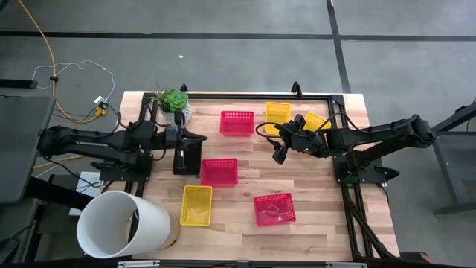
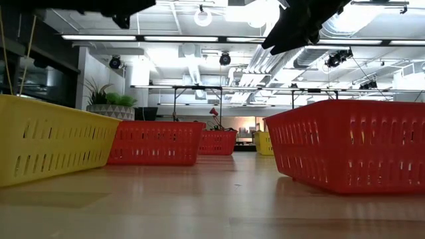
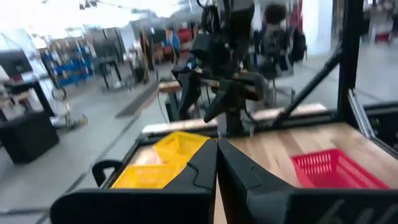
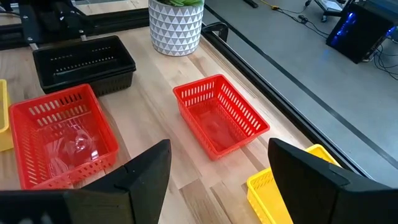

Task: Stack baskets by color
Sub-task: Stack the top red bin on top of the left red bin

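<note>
Three red baskets rest on their bottoms on the table: one far [image 1: 236, 123] [image 4: 221, 115], one in the middle [image 1: 219, 171] [image 4: 59, 134] and one near [image 1: 274, 208]. One yellow basket [image 1: 197, 205] sits at the near left and two more [image 1: 277, 113] [image 1: 316, 120] at the far right. A black basket [image 1: 187, 156] [image 4: 84, 62] lies by the left arm. My left gripper [image 3: 216, 168] is shut and empty, held level above the black basket's far edge [image 1: 199, 139]. My right gripper [image 4: 217, 186] hangs open and empty above the table [image 1: 280, 152], right of the far red basket.
A large white bucket [image 1: 123, 223] stands upright at the near left corner. A potted green plant [image 1: 175, 104] [image 4: 176, 25] stands at the far left. A black frame rail [image 1: 245, 94] edges the far and right sides. Bare wood [image 1: 327, 193] shows at the near right.
</note>
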### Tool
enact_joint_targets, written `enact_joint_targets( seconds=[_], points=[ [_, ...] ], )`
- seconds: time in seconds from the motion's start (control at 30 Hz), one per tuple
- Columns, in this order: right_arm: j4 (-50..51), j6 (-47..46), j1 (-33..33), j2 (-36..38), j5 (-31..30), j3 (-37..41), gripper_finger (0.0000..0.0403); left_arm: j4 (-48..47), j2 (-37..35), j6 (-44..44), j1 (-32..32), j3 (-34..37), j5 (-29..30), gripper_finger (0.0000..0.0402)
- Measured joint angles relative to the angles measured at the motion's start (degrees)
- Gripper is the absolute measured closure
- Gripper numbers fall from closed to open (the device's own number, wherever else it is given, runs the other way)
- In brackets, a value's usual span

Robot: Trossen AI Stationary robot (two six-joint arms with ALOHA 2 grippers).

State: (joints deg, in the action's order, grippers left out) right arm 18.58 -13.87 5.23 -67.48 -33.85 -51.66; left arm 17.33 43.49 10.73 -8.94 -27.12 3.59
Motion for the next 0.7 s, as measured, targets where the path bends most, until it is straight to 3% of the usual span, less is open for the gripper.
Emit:
enact_joint_targets(
  seconds=[0.13,0.47,0.7],
  points=[
    [0.0,0.5,0.0,0.0,0.1,0.0,0.0147,9.8,-0.2,-1.2,-3.1,6.6,-1.0,0.0401],
    [-0.6,1.5,0.0,0.0,2.1,0.0,0.0147,10.4,-0.2,-7.0,-13.4,11.8,-12.0,0.0401],
    [-1.8,3.8,0.0,0.0,2.8,0.0,0.0147,11.2,-0.2,-8.0,-15.1,13.3,-12.0,0.0401]
  ],
)
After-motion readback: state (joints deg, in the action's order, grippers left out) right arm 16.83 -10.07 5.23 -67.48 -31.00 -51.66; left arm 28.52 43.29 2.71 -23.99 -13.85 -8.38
